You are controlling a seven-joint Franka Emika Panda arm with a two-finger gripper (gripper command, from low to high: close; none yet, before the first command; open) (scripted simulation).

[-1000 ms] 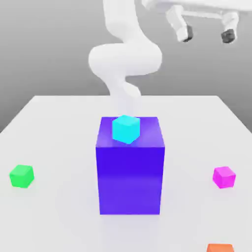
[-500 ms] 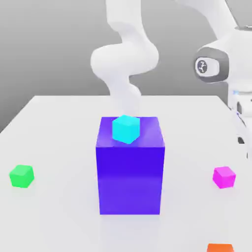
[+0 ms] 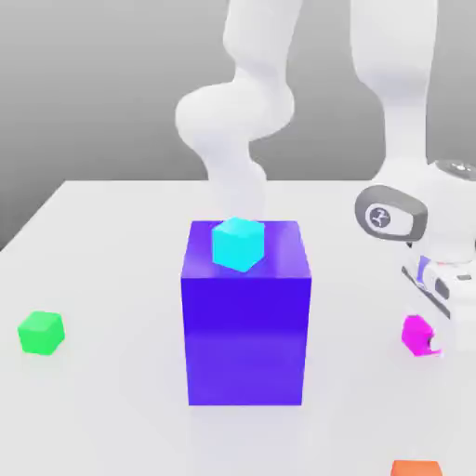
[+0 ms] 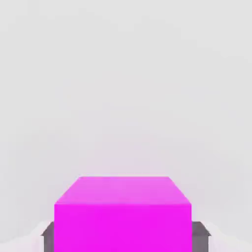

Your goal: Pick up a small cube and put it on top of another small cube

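I see the pink cube (image 3: pixel 416 333) sitting on the white table (image 3: pixel 102 260) at the exterior view's right. My gripper (image 3: pixel 429 346) is down on it, clamped shut on the cube. In the hand view the pink cube (image 4: pixel 122 214) sits between two dark finger pads (image 4: pixel 47 235), one against each side face, with bare table (image 4: pixel 123 88) beyond it.

In the exterior view the white hand covers the cube's right part, so only its left half shows. The arm (image 3: pixel 395 84) drops in from above, wrist joint just over the cube.

The green cube (image 3: pixel 41 332) rests on the table at the exterior view's left, well apart from the pink one. Between them stands the big blue block (image 3: pixel 245 335), roughly centre. A cyan cube (image 3: pixel 238 244) sits on the block's top, turned slightly relative to the block's edges. An orange cube (image 3: pixel 416 468) lies at the exterior view's bottom edge, cut off by the frame, near the pink cube but apart from it.
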